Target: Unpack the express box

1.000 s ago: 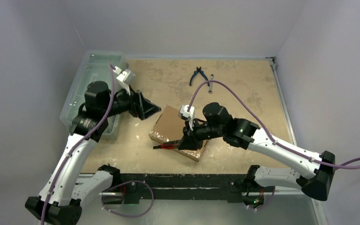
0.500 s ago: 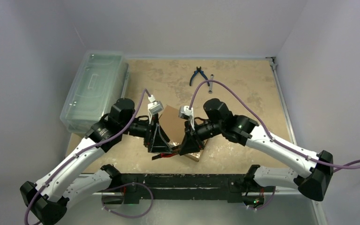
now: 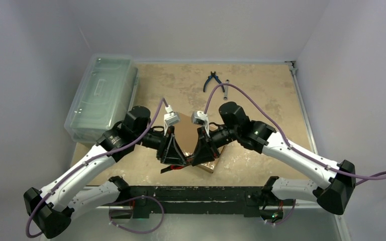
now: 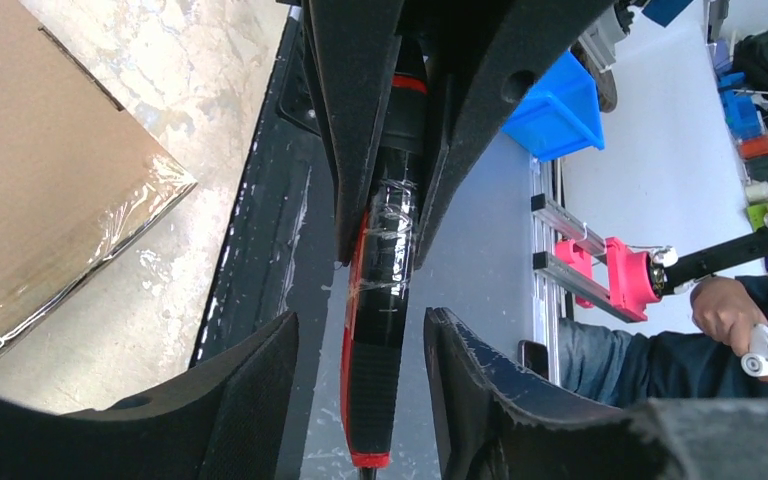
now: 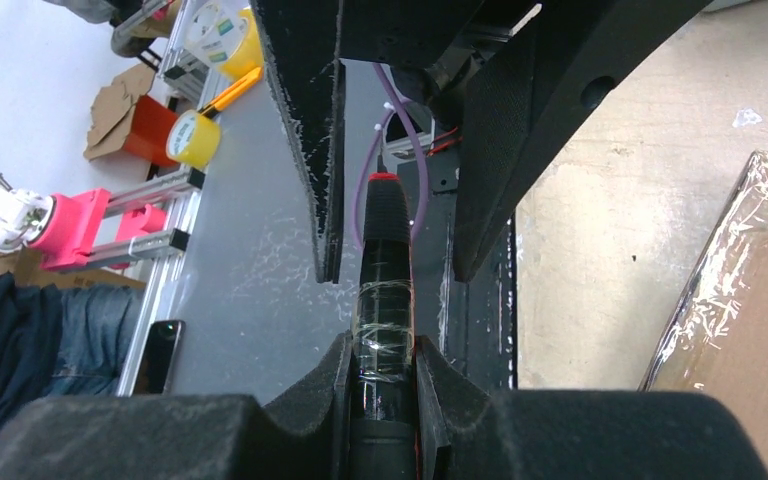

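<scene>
Top external view: the express box [image 3: 185, 131] lay flat on the counter [image 3: 261, 90], near its front edge, with both arms meeting over its near side. The right fingers [image 5: 310, 400] were clamped on a red-and-black tool [image 4: 380, 300]. The left fingers [image 4: 250, 390] stood apart, straddling the tool without touching it.

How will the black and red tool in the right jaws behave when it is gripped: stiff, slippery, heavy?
Probably stiff: the tool juts out straight though the right gripper clamps only one end. The glossy clear tape around it may make it a little slippery. Slim and rounded, it seems light and might roll if laid down.
</scene>
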